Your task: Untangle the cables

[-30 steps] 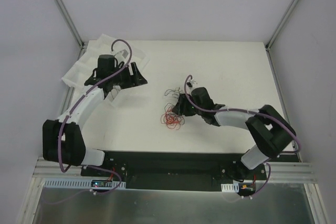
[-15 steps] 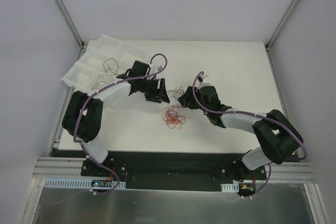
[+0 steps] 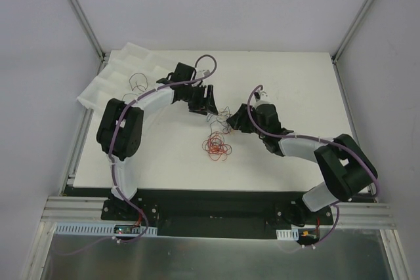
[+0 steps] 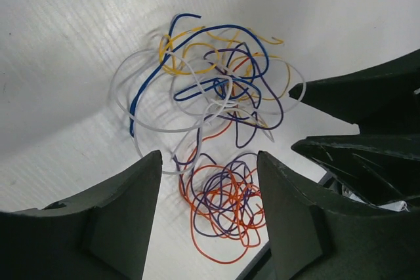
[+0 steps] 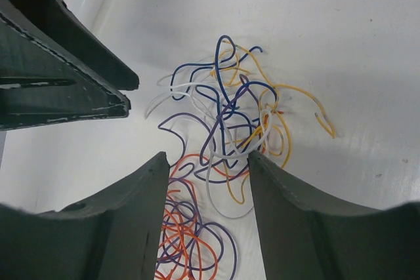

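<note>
Presently: tangled cables (image 4: 216,106) loose on white desk (image 3: 295,83); left gripper (image 4: 209,162) wide, gripping nothing; right gripper (image 5: 209,157) wide, gripping nothing; both just above tangle; white tray (image 3: 115,80) far left.

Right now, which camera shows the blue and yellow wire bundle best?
The left wrist view: the blue and yellow loops lie clear beyond the left fingers. The right wrist view shows the bundle too, but its lower loops pass between the right fingers. From the top the bundle is a faint scribble.
</note>
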Controlling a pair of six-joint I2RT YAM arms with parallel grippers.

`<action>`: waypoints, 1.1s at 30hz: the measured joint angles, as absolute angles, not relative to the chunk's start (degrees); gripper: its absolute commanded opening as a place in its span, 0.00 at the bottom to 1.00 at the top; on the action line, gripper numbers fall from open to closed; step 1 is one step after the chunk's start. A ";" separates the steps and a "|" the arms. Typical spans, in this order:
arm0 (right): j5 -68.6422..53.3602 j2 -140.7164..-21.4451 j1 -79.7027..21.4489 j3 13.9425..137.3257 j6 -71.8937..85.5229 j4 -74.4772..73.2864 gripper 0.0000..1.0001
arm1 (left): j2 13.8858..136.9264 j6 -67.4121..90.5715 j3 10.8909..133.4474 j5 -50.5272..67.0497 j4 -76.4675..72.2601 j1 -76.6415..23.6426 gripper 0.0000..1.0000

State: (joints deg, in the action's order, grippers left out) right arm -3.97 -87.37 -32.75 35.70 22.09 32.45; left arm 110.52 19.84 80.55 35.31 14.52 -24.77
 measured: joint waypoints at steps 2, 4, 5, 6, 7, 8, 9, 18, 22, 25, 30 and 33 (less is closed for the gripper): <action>-4.86 -87.77 -32.40 35.70 22.46 33.19 0.54 | 111.68 19.14 81.14 34.48 15.38 -24.80 0.54; -5.58 -88.27 -32.10 35.70 22.72 33.65 0.54 | 113.01 17.45 81.80 33.30 15.97 -24.84 0.50; -6.04 -88.64 -32.05 35.70 22.94 34.04 0.54 | 113.65 16.58 82.24 32.82 16.29 -24.86 0.50; -6.57 -89.03 -32.03 35.73 23.09 34.22 0.54 | 114.24 15.86 82.65 32.58 16.43 -24.95 0.51; -7.01 -89.49 -31.97 35.73 23.18 34.37 0.54 | 115.20 15.22 83.24 32.49 16.43 -25.04 0.52; -7.49 -90.02 -31.94 35.77 23.33 34.48 0.54 | 115.87 14.74 83.55 32.53 16.38 -25.10 0.52; -7.99 -90.59 -31.92 35.83 23.44 34.54 0.54 | 116.66 14.28 83.99 32.60 16.45 -25.19 0.52; -9.91 -92.40 -31.86 36.14 23.97 34.54 0.54 | 119.98 13.80 84.66 34.35 16.69 -25.45 0.24; -9.93 -92.79 -31.86 36.53 24.03 34.50 0.54 | 119.98 12.84 84.66 33.82 16.84 -26.74 0.22; -9.93 -93.56 -31.86 37.34 24.05 34.39 0.53 | 119.98 12.29 84.66 32.88 17.26 -28.01 0.14; -9.91 -94.06 -31.86 37.74 24.10 34.06 0.53 | 119.48 10.83 84.66 30.92 18.79 -29.41 0.03; -9.91 -94.19 -31.86 37.74 24.18 34.00 0.53 | 118.76 10.44 84.68 30.35 19.57 -29.67 0.09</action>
